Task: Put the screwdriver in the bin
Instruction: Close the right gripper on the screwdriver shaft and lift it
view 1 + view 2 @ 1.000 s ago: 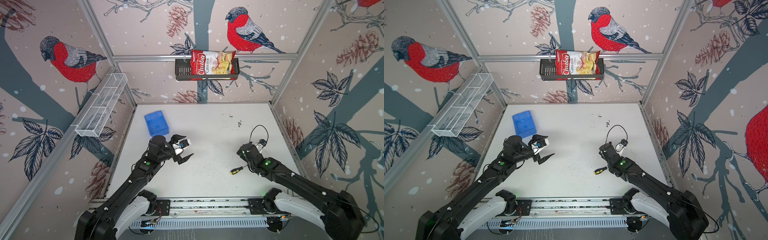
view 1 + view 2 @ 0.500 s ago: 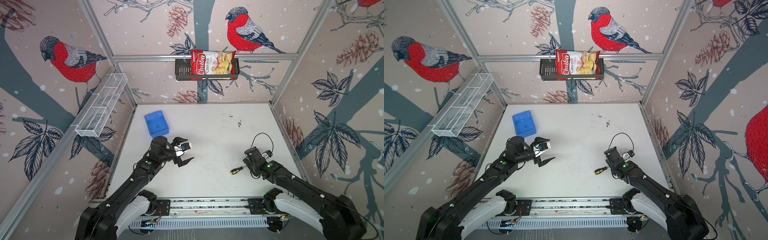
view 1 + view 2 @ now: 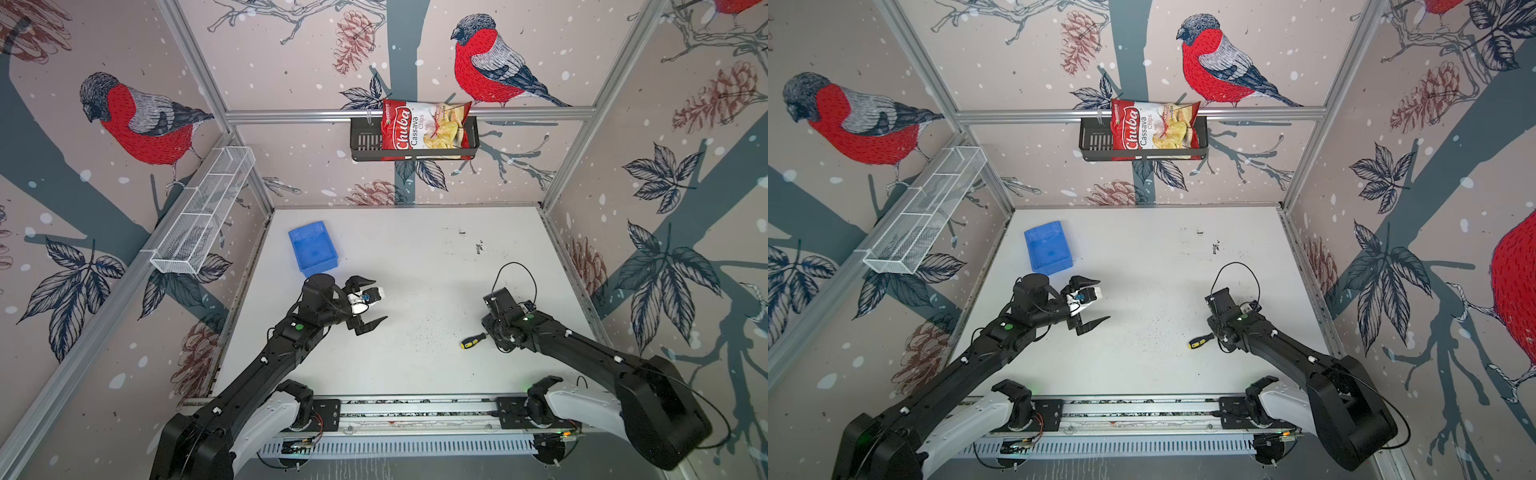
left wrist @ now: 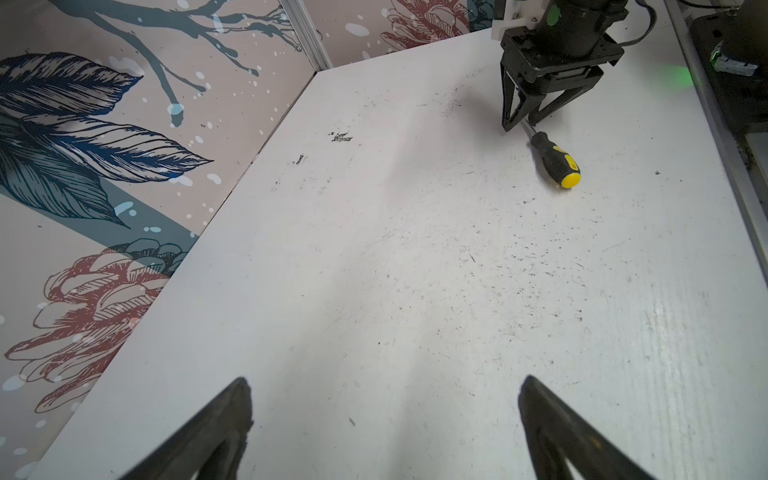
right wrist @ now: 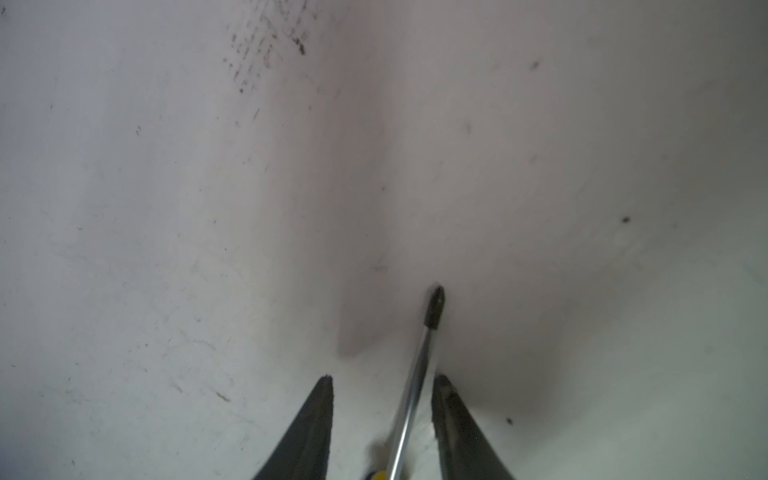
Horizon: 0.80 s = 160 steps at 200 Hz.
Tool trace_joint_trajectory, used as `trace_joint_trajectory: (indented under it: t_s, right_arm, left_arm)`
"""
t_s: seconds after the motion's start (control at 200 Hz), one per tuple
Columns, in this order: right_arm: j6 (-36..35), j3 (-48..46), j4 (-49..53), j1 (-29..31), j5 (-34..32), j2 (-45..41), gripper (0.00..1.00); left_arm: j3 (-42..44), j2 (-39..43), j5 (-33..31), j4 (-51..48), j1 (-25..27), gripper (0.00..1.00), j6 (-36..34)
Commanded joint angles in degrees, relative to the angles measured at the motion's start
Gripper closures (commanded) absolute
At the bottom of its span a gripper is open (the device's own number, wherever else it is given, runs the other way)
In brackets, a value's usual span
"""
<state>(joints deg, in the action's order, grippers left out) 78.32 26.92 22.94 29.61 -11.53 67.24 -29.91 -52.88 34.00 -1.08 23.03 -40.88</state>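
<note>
Narrowed since a second ago, my right claw (image 5: 384,378) straddles the shaft of the one screwdriver (image 4: 555,160) lying on the table (image 3: 415,249), not yet pinching. My left claw (image 3: 380,300) hangs spread wide near the one blue bin (image 3: 312,249).

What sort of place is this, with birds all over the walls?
Most likely a robot test booth: a white tabletop boxed in by bird-print panels, two black robot arms on a rail, and props like a screwdriver and blue bin.
</note>
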Motion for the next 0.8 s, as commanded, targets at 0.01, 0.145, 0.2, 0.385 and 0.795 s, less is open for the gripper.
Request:
trace_joint_trajectory:
  t_s: [0.01, 0.145, 0.2, 0.385, 0.795]
  right_arm:
    - [-0.46, 0.54, 1.10, -0.28, 4.04, 1.85, 0.63]
    - [-1.70, 1.74, 1.08, -0.35, 5.17, 3.06, 0.69]
    - [-3.47, 2.08, 0.12, -0.54, 5.42, 3.62, 0.70]
    - [-12.13, 4.95, -0.86, -2.04, 6.17, 7.92, 0.72]
    - [-19.48, 12.43, 5.63, 0.35, 5.55, 18.91, 0.84]
  left_arm:
    - [0.20, -0.03, -0.52, -0.68, -0.01, 0.02, -0.70]
    - [0.20, -0.29, -0.59, -0.50, 0.00, 0.02, -0.76]
    - [0.06, -0.45, -0.58, -0.50, 0.00, 0.02, -0.87]
    - [0.10, -0.33, -0.94, -0.77, 0.00, 0.02, -1.03]
    - [0.86, 1.03, -2.31, -0.94, 0.00, 0.02, -1.15]
